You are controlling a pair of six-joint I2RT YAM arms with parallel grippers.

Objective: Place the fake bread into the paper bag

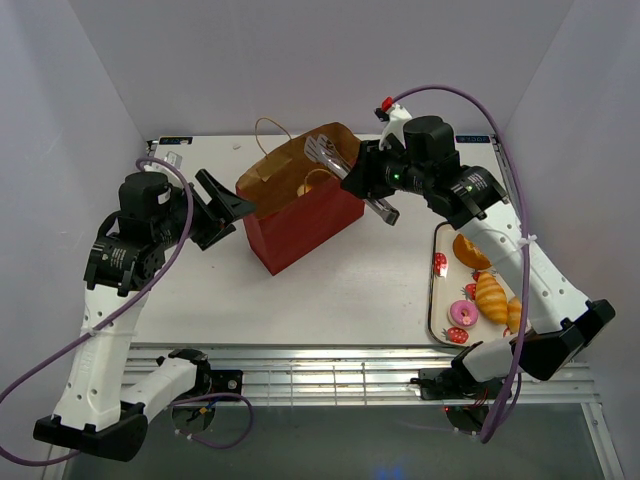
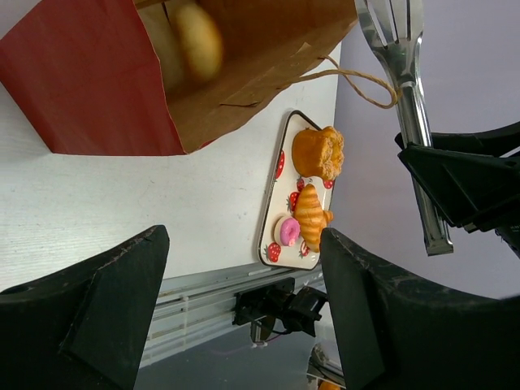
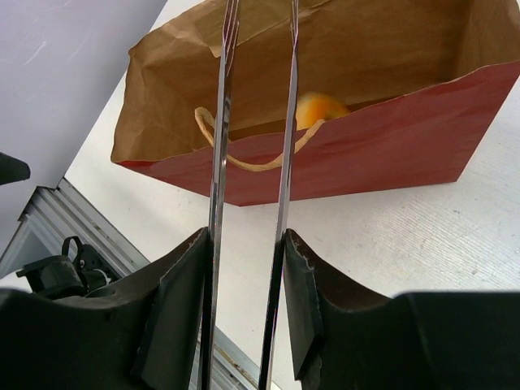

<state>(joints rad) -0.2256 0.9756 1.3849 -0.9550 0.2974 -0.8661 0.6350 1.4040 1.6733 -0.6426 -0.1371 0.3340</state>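
The red-brown paper bag [image 1: 300,222] stands mid-table, its mouth tilted toward the right arm; it also shows in the left wrist view [image 2: 89,89] and the right wrist view [image 3: 390,150]. A golden-orange bread piece [image 3: 318,107] lies inside it and looks blurred in the left wrist view [image 2: 199,36]. My right gripper [image 1: 365,185] [image 3: 248,244] is shut on the silver tongs [image 1: 335,165] [image 3: 284,122], whose tips are over the bag's mouth. My left gripper [image 1: 235,208] [image 2: 244,276] is open and empty beside the bag's left end. A croissant [image 1: 490,297] and a pink doughnut [image 1: 462,313] lie on the tray.
The strawberry-print tray [image 1: 437,300] lies at the right near edge, with an orange pastry [image 1: 470,250] at its far end. The bag's cord handle [image 2: 361,81] hangs loose. A metal rail [image 1: 330,375] runs along the table's front edge.
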